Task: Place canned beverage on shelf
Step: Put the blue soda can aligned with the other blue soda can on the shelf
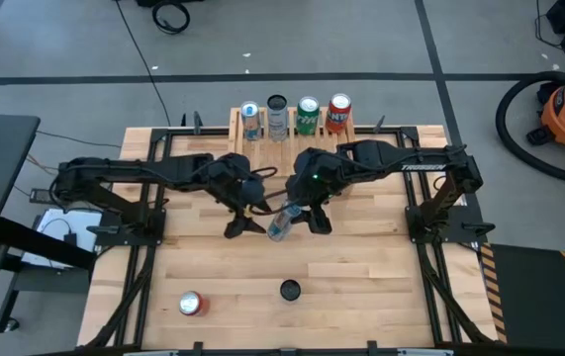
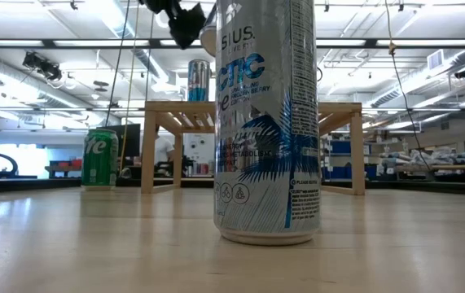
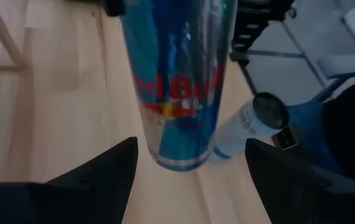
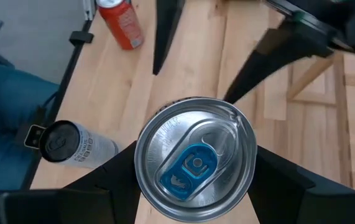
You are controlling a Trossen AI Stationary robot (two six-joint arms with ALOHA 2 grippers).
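A blue-and-silver Red Bull can (image 3: 177,93) hangs tilted over the middle of the table, and my right gripper (image 4: 196,177) is shut on it. Its top with the blue tab (image 4: 194,167) faces the right wrist camera. My left gripper (image 3: 191,144) is open just to the left of the can (image 1: 280,223), its fingers spread to either side without touching it. The light-wood shelf (image 1: 235,127) stands at the far edge. Several cans stand on its top, among them a green one (image 1: 308,116) and a red one (image 1: 338,113). My right gripper pinches the can between its two fingers at two opposite sides, just below the top rim (image 4: 141,163). The can's own top hides the pads. The fingers slant down from the table's right side. The can is lifted clear, tilted, with its bottom (image 3: 177,163) free above the wood.
A white can with a black top (image 1: 290,290) stands near the front edge and fills the low view (image 2: 266,122). A red can (image 1: 191,304) stands at the near left. A person in blue trousers (image 4: 3,124) is at the near edge. Bare wood lies between shelf and arms.
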